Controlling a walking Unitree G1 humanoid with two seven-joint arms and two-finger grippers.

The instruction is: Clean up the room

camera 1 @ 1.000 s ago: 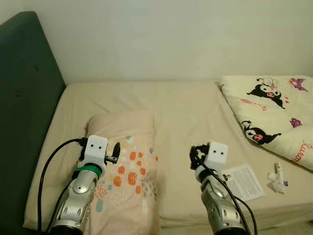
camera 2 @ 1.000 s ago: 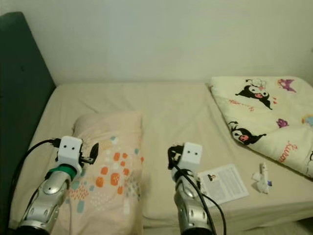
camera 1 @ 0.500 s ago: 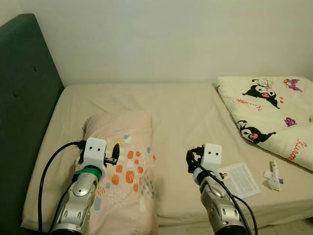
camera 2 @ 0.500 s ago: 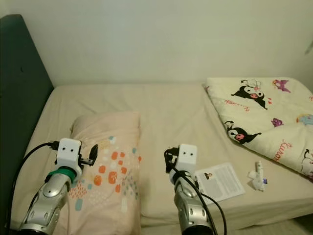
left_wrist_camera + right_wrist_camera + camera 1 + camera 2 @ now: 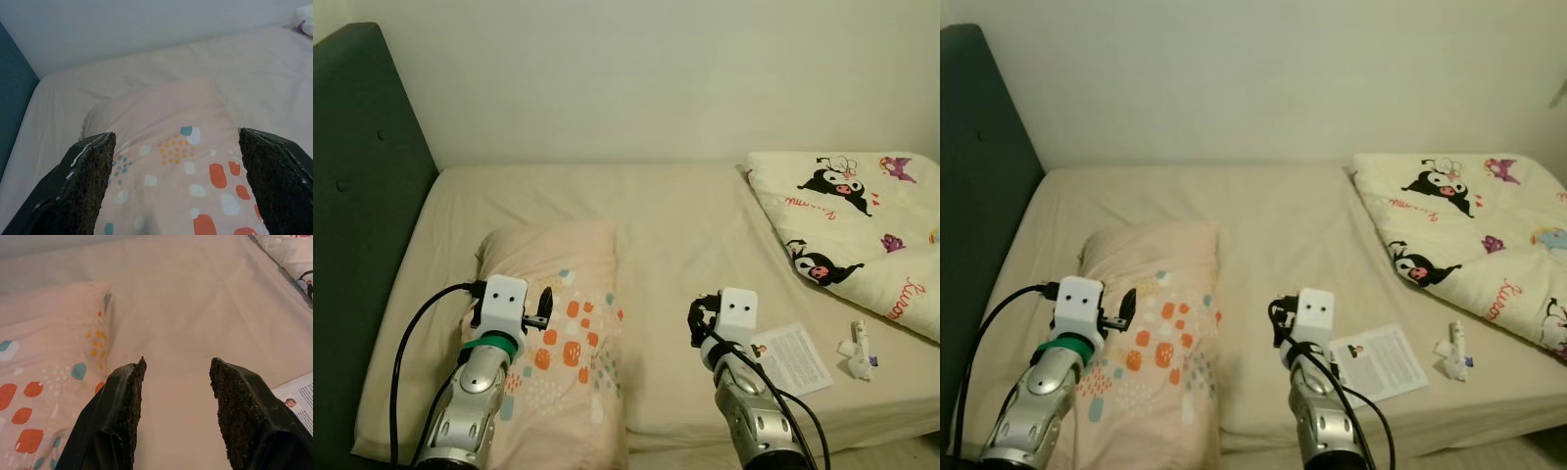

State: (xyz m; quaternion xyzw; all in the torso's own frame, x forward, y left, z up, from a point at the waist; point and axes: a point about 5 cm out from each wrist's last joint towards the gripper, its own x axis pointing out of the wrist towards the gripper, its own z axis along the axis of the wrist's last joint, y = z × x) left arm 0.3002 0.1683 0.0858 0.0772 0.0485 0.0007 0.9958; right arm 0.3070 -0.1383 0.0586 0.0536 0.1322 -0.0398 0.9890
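Under left hand (image 5: 173,181), fingers spread: patterned pillow (image 5: 563,323). Beside right hand (image 5: 176,406), also spread: leaflet (image 5: 793,357) on bed (image 5: 675,225).

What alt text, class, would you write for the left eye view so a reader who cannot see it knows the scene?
Two silver robot arms reach over a beige bed: the left gripper above a spotted pink pillow, the right gripper above bare sheet. A printed leaflet and crumpled white litter lie near a cartoon-print blanket on the right.
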